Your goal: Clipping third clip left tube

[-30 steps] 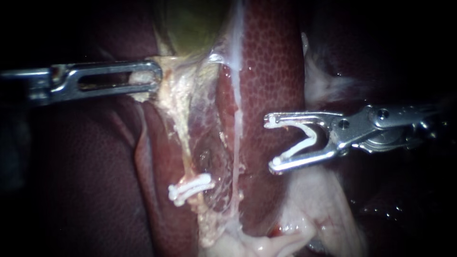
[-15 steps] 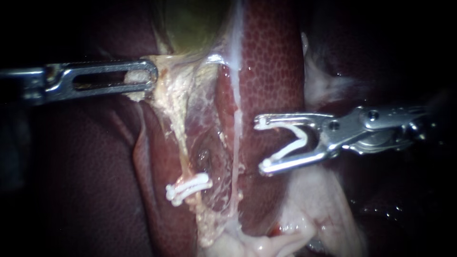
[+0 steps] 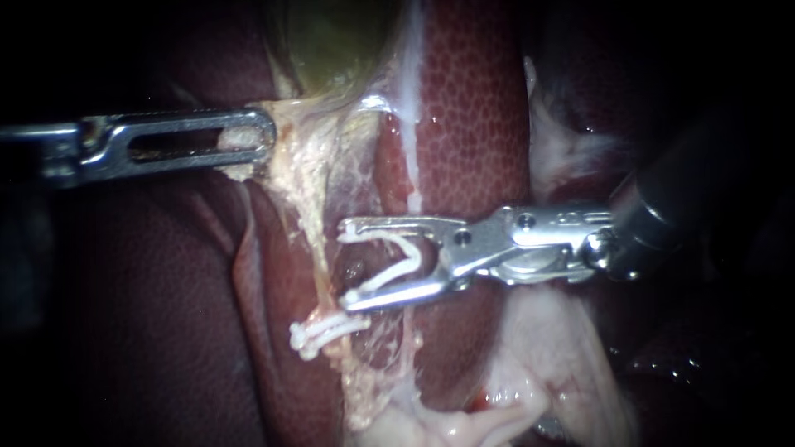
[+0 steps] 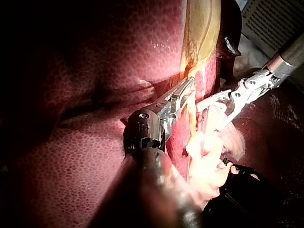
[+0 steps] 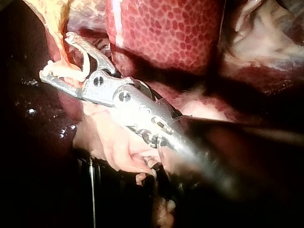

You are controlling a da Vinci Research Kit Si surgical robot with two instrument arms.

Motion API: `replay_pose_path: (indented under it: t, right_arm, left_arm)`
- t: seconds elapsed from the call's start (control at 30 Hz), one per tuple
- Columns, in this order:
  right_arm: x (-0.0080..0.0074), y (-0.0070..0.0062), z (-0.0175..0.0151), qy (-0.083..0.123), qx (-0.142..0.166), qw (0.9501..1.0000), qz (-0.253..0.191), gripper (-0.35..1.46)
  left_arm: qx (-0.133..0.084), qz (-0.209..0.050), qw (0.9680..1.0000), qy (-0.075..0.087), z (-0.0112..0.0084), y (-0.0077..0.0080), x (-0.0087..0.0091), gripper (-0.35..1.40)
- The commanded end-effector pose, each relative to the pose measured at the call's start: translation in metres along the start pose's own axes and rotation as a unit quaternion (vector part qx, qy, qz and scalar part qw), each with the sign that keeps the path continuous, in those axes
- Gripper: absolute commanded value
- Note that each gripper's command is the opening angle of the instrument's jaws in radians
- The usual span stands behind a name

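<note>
Dark red liver (image 3: 472,124) finely mottled, yellow-green gallbladder (image 3: 335,41), white clip (image 3: 383,279), pale cream tube (image 3: 310,232).

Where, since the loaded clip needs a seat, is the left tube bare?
Bare: the left tube between the left instrument, shut on pale tissue above, and the white clips below; the right instrument holds its open clip at that stretch. Crowded at the clips.

Mottled red liver (image 3: 472,108) beside greenish gallbladder (image 3: 331,41)
</note>
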Motion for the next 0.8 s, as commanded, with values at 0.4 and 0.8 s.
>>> replay_pose_path:
  t: [0.4, 0.8]
  right_arm:
    - [-0.0006, 0.001, 0.0025, 0.001, 0.006, 0.9999, 0.013, 0.6]
    - [-0.0003, 0.0013, 0.0044, 0.012, 0.056, 0.9966, 0.058, 0.6]
  left_arm:
    - [-0.001, 0.0, 1.0, 0.0, -0.0001, -0.0003, 0.0, -0.23]
    - [-0.001, 0.0, 1.0, -0.001, -0.0001, -0.0003, 0.0, -0.23]
